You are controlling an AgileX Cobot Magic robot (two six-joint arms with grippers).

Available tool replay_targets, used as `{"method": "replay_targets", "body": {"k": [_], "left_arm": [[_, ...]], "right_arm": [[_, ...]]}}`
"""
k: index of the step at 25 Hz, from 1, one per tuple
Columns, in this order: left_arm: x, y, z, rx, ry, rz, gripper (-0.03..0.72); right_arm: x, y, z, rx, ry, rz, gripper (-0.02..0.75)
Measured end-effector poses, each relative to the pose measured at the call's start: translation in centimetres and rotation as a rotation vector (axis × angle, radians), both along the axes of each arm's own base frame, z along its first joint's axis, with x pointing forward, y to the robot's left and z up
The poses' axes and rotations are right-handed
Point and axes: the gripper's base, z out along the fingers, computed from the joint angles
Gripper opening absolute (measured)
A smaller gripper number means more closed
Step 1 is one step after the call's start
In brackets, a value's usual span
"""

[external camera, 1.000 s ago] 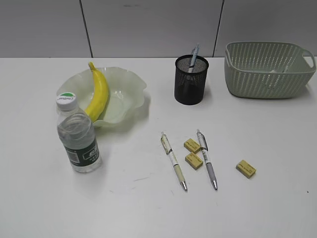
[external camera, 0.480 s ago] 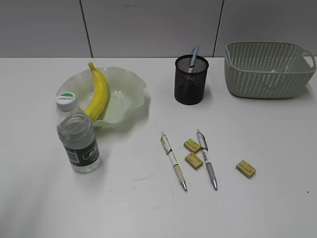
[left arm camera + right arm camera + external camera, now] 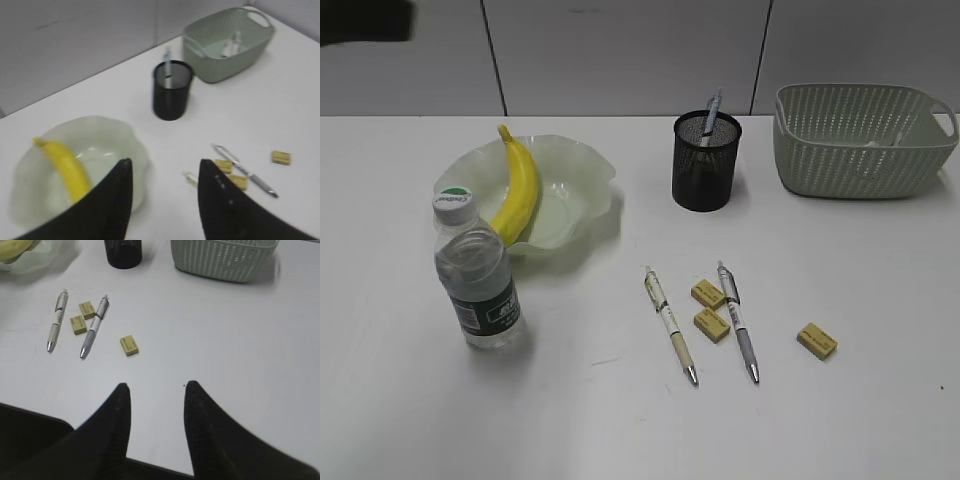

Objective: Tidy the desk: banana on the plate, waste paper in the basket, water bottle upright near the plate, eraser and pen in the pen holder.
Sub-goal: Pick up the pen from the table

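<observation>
- You are seeing the banana (image 3: 519, 187) lying in the ruffled plate (image 3: 582, 165) toward the desk's (image 3: 880, 400) back left.
- The water bottle (image 3: 478, 276) is standing upright just in front of the plate, toward the left edge.
- The pen holder (image 3: 705, 162) is sitting near the back edge with one pen (image 3: 711, 115) sticking out; the basket (image 3: 860, 140) is occupying the back right corner, something pale lying inside.
- Two pens (image 3: 671, 325) and three erasers (image 3: 711, 324) are lying mid-desk, nearer the front.
- Your left gripper (image 3: 165, 167) and right gripper (image 3: 156, 390) are both hovering spread, gripping nothing.
</observation>
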Motion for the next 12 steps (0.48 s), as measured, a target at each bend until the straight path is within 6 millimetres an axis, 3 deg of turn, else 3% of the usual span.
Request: {"method": "replay_targets", "body": {"k": [3, 6, 8, 12], "left_arm": [[1.1, -5.7, -0.8, -0.008, 0.048, -0.146, 0.325], [1.9, -11.2, -3.0, -0.005, 0.141, -0.216, 0.328], [2.6, -14.6, -5.7, 0.023, 0.236, -0.231, 0.329], [4.9, -19.1, -11.8, 0.090, 0.439, -0.172, 0.348]], "right_arm": [[-0.4, -0.2, 0.0, 0.009, -0.026, -0.065, 0.299], [-0.9, -0.2, 0.0, 0.017, -0.050, -0.130, 0.299], [-0.9, -0.2, 0.0, 0.016, -0.051, -0.158, 0.299], [-0.9, -0.2, -0.1, 0.018, -0.050, -0.169, 0.299]]}}
